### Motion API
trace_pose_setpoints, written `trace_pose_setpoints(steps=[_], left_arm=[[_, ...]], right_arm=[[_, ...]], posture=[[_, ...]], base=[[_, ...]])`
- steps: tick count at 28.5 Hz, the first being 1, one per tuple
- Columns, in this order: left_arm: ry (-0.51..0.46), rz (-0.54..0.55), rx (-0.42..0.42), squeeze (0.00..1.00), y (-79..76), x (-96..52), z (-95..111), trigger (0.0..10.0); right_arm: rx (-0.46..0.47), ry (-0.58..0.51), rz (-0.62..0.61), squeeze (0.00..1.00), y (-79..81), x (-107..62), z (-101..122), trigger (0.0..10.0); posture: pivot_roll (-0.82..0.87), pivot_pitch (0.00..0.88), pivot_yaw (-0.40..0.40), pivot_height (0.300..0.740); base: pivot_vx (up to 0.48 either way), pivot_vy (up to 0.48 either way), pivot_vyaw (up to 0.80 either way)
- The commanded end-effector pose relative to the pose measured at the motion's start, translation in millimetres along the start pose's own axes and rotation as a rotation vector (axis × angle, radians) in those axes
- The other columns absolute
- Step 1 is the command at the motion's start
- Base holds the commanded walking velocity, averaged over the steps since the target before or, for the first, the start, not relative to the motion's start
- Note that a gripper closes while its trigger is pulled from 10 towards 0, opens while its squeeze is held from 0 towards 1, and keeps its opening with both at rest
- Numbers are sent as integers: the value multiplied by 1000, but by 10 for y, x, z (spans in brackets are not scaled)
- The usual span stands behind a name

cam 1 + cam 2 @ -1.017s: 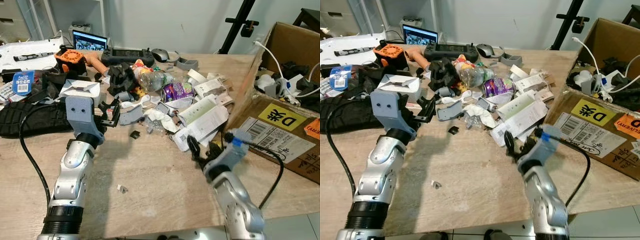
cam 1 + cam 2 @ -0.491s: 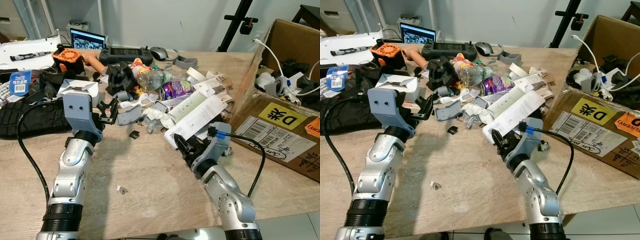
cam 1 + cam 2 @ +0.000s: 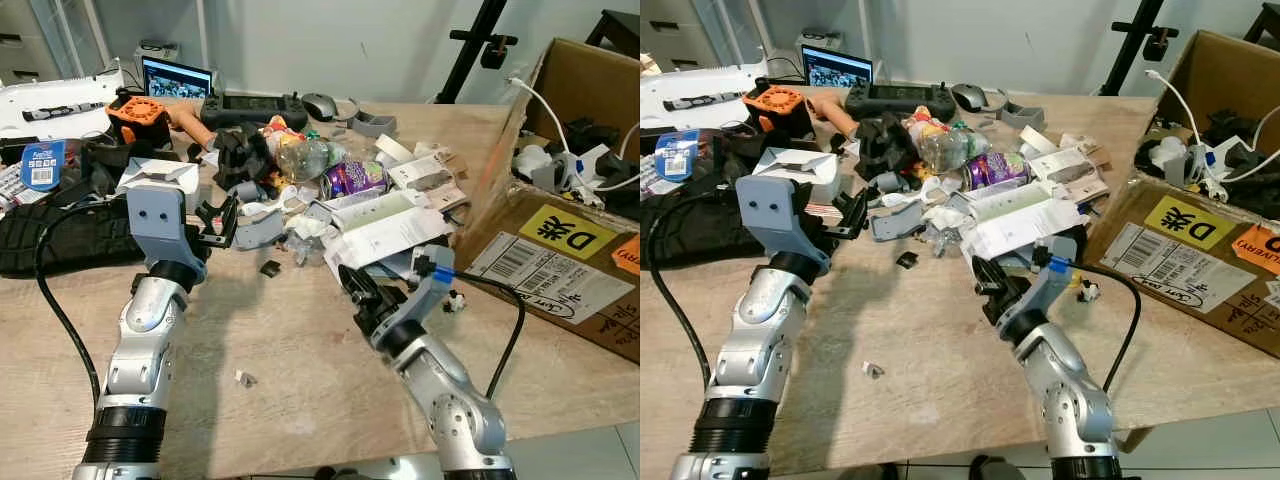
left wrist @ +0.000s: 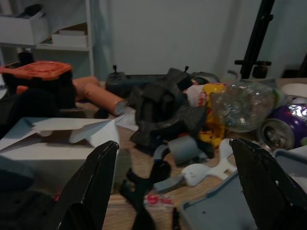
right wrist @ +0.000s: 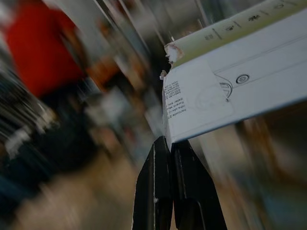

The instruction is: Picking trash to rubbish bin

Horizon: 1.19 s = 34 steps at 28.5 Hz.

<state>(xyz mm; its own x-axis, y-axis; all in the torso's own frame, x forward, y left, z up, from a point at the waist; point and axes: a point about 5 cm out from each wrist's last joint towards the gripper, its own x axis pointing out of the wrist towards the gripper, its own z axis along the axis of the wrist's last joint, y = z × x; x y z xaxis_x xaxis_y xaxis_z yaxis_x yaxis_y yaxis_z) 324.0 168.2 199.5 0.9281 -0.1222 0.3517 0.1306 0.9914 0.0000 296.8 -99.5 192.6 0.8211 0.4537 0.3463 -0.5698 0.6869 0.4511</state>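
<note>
My right gripper [image 3: 349, 284] is shut on the near corner of a flattened white and green carton [image 3: 386, 222], holding it just above the table beside the trash pile. In the right wrist view the black fingers [image 5: 165, 191] pinch the carton's edge [image 5: 225, 91]. The pile holds a clear plastic bottle [image 3: 305, 158], a purple can [image 3: 352, 180], a black crumpled lump [image 3: 240, 150] and paper scraps. My left gripper [image 3: 218, 222] hovers open at the pile's left side, facing a grey plastic piece [image 3: 262, 228]; its fingers [image 4: 96, 177] stand wide apart with nothing between them.
A large open cardboard box [image 3: 560, 250] stands upright at the right, with cables inside. A black bag [image 3: 60, 235], a white box [image 3: 160, 180], an orange part [image 3: 135, 112], a controller [image 3: 250, 105] and a mouse [image 3: 320, 105] crowd the back left. A small scrap [image 3: 243, 378] lies near the front.
My right gripper moved left along the carton's near edge, closed on it and raised that end; the carton now lies flatter than half a second ago. The left arm stayed put.
</note>
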Motion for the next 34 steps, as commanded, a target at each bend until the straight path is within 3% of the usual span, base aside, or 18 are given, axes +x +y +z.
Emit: trace_pose_setpoints(steps=[1,4,7,8,10,12,14,15,16,17,19,22,25,26,28,30,31,34], left_arm=[[-8,-7,-12,0,-47,-26,-17,10000],[-11,-9,-14,0,-51,-31,-12,10000],[-18,-6,-21,0,-61,-9,-4,10000],[-18,-6,-21,0,-61,-9,-4,10000],[-25,-3,-23,0,-61,-6,7,10000],[-27,-3,-18,0,-57,14,9,10000],[-28,-1,-17,0,-54,22,10,10000],[-30,3,-21,0,-49,17,14,10000],[-33,2,-24,0,-55,3,18,10000],[-33,2,-24,0,-55,3,18,10000],[-33,-2,-22,0,-64,4,14,10000],[-29,3,-26,0,-68,-10,3,10000],[-26,-7,-24,0,-80,-21,-3,10000],[-23,-15,-17,0,-83,-17,-9,10000],[-21,-20,-14,0,-82,-12,-13,10000],[-25,-23,-15,0,-85,-10,-5,10000],[-25,-26,-14,0,-87,3,-2,10000],[-26,-30,-9,0,-87,22,1,10000]], right_arm=[[-50,-154,61,0,117,52,295,0],[-76,-207,78,0,153,88,416,0],[-171,-335,119,0,194,189,787,0],[-171,-335,119,0,194,189,787,0],[-271,-400,117,0,178,233,1054,0],[-362,-459,78,0,92,253,1294,0],[-390,-481,58,0,55,254,1372,0],[-426,-511,1,0,-18,234,1474,0],[-504,-555,-161,0,-208,152,1643,0],[-504,-555,-161,0,-208,152,1643,0],[-551,-583,-303,0,-383,57,1750,0],[-546,-604,-543,0,-714,-172,1830,0],[-545,-594,-616,0,-821,-268,1828,0],[-545,-584,-647,0,-865,-301,1816,1725],[-541,-580,-680,0,-908,-330,1802,2980],[-552,-588,-695,0,-914,-347,1811,5294],[-554,-595,-703,0,-917,-348,1817,10000],[-558,-608,-732,0,-943,-350,1817,10000]], posture=[[8,202,-61,740],[8,193,-60,740],[10,218,-60,740],[10,218,-60,740],[10,190,-58,740],[13,216,-62,740],[13,216,-62,740],[7,214,-61,740],[6,196,-61,740],[6,196,-61,740],[9,207,-67,740],[4,206,-63,740],[8,190,-63,740],[7,222,-61,740],[4,213,-56,740],[4,198,-54,740],[9,194,-56,740],[9,212,-57,740]], base=[[0,0,0],[0,0,0],[0,0,0],[0,0,0],[0,0,0],[0,0,0],[0,0,0],[0,0,0],[0,0,0],[0,0,0],[0,0,0],[0,0,0],[0,0,0],[0,0,0],[0,0,0],[0,0,0],[0,0,0],[0,0,0]])
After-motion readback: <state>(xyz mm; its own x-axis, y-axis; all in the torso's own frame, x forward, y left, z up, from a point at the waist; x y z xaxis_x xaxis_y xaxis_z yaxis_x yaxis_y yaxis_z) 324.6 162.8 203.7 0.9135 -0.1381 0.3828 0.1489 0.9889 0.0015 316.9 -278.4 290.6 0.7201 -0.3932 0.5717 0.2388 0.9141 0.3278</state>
